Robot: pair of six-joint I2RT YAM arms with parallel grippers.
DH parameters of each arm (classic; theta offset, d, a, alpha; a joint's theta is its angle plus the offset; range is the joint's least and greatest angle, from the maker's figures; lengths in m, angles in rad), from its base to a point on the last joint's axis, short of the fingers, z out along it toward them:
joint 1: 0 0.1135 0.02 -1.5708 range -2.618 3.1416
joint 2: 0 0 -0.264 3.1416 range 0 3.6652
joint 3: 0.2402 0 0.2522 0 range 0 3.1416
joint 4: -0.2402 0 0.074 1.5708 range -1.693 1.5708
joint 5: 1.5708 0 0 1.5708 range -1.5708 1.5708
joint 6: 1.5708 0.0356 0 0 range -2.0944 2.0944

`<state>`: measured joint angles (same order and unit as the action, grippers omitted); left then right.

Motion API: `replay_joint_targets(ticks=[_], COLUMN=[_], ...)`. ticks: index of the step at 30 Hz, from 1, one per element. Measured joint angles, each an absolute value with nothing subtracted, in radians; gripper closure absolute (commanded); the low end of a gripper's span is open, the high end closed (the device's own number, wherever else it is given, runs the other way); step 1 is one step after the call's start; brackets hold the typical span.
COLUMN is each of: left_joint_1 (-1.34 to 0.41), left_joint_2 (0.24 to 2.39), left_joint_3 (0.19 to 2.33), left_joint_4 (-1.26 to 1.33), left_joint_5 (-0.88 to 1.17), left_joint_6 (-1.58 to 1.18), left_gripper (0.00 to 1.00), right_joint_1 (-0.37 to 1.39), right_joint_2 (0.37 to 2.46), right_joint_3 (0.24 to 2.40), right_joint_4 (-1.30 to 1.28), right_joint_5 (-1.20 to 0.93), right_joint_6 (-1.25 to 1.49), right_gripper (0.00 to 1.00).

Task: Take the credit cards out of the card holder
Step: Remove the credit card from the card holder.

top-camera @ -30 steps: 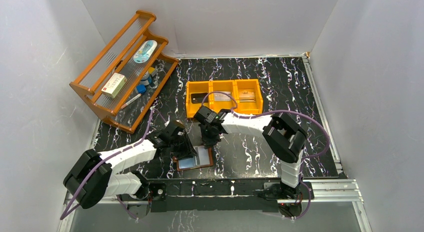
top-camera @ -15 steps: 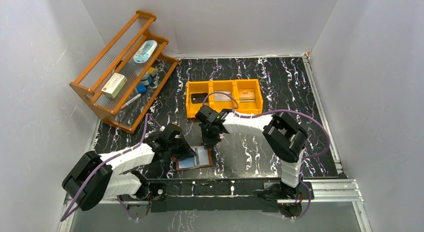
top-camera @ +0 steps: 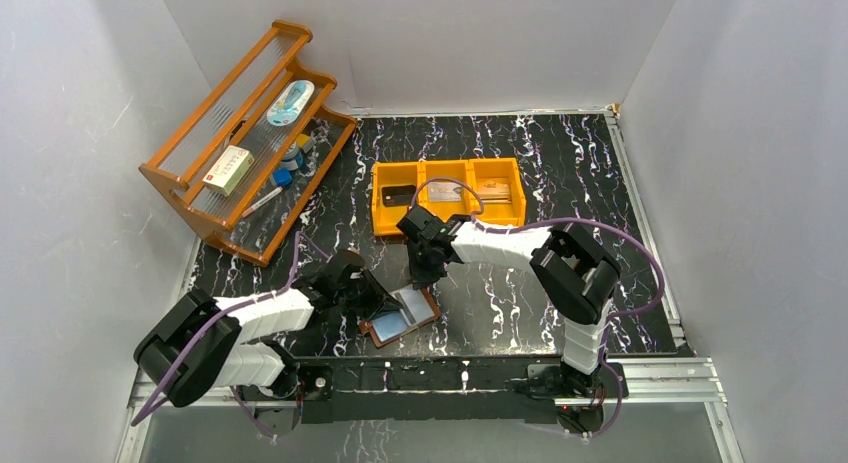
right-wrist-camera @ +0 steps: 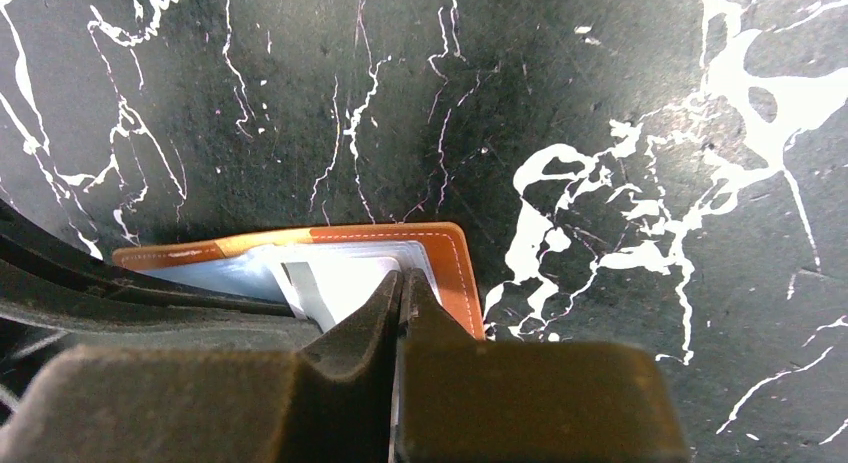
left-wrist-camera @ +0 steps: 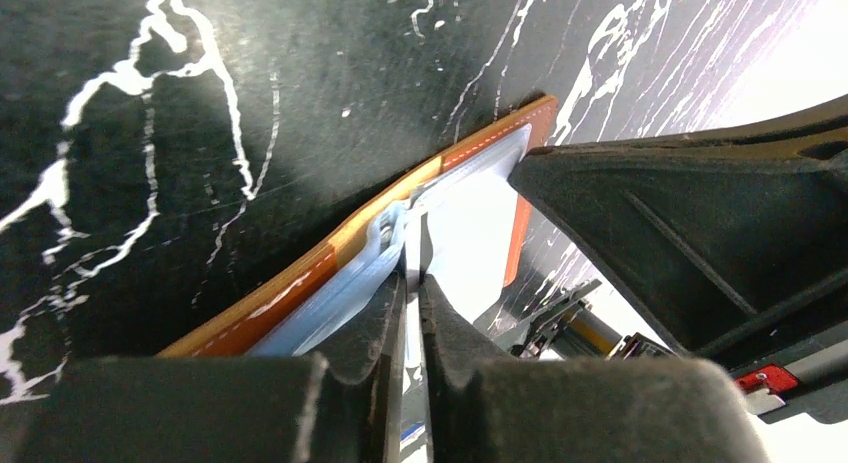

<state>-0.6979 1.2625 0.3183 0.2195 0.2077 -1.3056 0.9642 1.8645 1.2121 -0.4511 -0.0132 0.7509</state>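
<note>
Card holder (top-camera: 398,325) swung; left hand (left-wrist-camera: 412,280) pinching.

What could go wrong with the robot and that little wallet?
The left gripper is pinching something thin at the edge of the wallet. If that is only a plastic pocket, pulling might drag the whole wallet or tear it. The right gripper presses only one corner, so the wallet could swivel.

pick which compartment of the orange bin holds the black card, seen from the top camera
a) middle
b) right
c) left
c: in the top view the black card lies flat in the leftmost of the three compartments of the orange bin.
</note>
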Motion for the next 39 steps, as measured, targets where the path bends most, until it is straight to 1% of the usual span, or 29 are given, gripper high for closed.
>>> replay_joint_targets(ticks=[3, 7, 17, 22, 26, 27, 28, 29, 31, 32, 34, 36, 39], left_joint_1=[-0.698, -0.701, -0.708, -0.706, -0.706, -0.706, -0.706, -0.706, -0.706, -0.706, -0.706, -0.706, -0.705], left_joint_2=[1.280, 1.276, 1.161, 1.135, 1.129, 1.129, 1.129, 1.130, 1.137, 1.143, 1.149, 1.148, 1.129], left_joint_3=[0.337, 0.361, 0.374, 0.375, 0.381, 0.382, 0.383, 0.383, 0.384, 0.387, 0.401, 0.426, 0.493], left_joint_4=[0.213, 0.168, 0.028, -0.019, -0.037, -0.037, -0.036, -0.034, -0.028, -0.028, -0.040, -0.077, -0.174], left_joint_5=[0.217, 0.200, 0.039, 0.003, 0.001, 0.002, 0.005, 0.011, 0.022, 0.027, 0.026, 0.017, -0.033], left_joint_6=[-1.293, -1.271, -1.211, -1.170, -1.135, -1.127, -1.120, -1.114, -1.105, -1.101, -1.094, -1.077, -1.044], left_gripper=[1.00, 1.00, 1.00, 1.00, 1.00, 0.98, 0.95, 0.90, 0.87, 0.84, 0.74, 0.64, 0.55], right_joint_1=[0.963, 0.962, 0.952, 0.945, 0.943, 0.942, 0.942, 0.942, 0.942, 0.942, 0.942, 0.942, 0.944], right_joint_2=[1.862, 1.856, 1.846, 1.839, 1.839, 1.839, 1.839, 1.839, 1.839, 1.839, 1.839, 1.839, 1.839], right_joint_3=[1.209, 1.202, 1.179, 1.160, 1.155, 1.155, 1.155, 1.155, 1.155, 1.156, 1.161, 1.176, 1.219], right_joint_4=[-0.445, -0.438, -0.413, -0.409, -0.405, -0.403, -0.400, -0.400, -0.400, -0.402, -0.417, -0.445, -0.515], right_joint_5=[-0.002, 0.001, -0.038, -0.081, -0.099, -0.107, -0.112, -0.117, -0.131, -0.136, -0.138, -0.127, -0.083], right_joint_6=[0.747, 0.748, 0.777, 0.783, 0.784, 0.782, 0.781, 0.782, 0.782, 0.781, 0.781, 0.777, 0.758], right_gripper=[0.95, 0.92, 0.80, 0.79, 0.74, 0.72, 0.68, 0.67, 0.64, 0.62, 0.54, 0.49, 0.43])
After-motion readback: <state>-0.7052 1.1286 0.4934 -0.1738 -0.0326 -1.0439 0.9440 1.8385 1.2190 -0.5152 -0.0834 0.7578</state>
